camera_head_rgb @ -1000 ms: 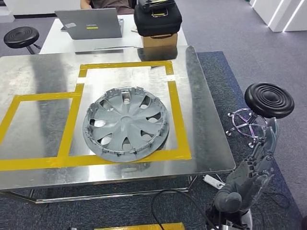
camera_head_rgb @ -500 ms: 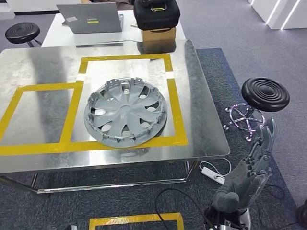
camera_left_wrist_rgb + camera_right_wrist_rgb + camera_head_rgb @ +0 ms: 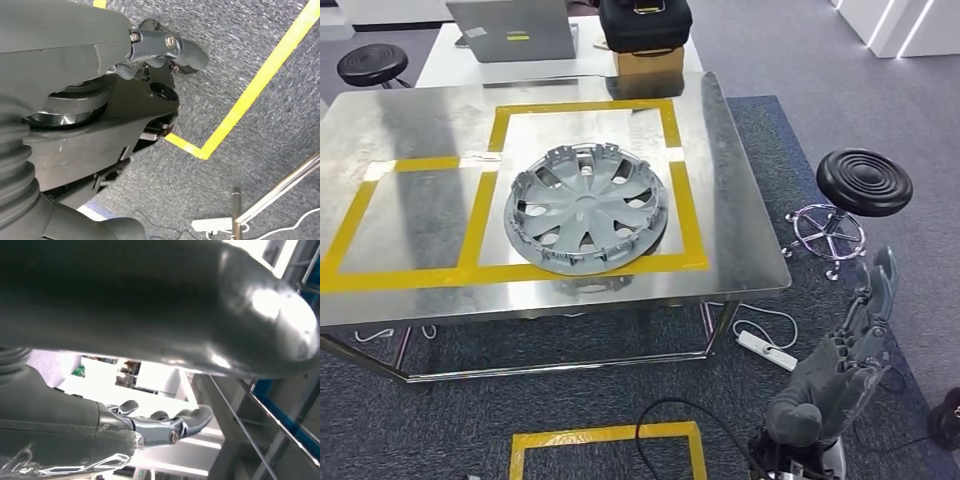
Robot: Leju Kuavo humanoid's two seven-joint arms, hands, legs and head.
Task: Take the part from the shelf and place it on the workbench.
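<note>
While the grey plastic part (image 3: 586,208), a round spoked wheel cover, is lying flat on the shiny metal worktop (image 3: 743,230) inside a square of yellow tape (image 3: 686,215), I am reading the placement as done. My right hand (image 3: 841,365) is hanging low beside the worktop, fingers apart and holding nothing. My left hand (image 3: 166,47) is pointing at the carpet; whether it is spread or curled I cannot tell. I am watching the power strip (image 3: 767,350) and its cables by the worktop's right leg, which could snag 1 step.
</note>
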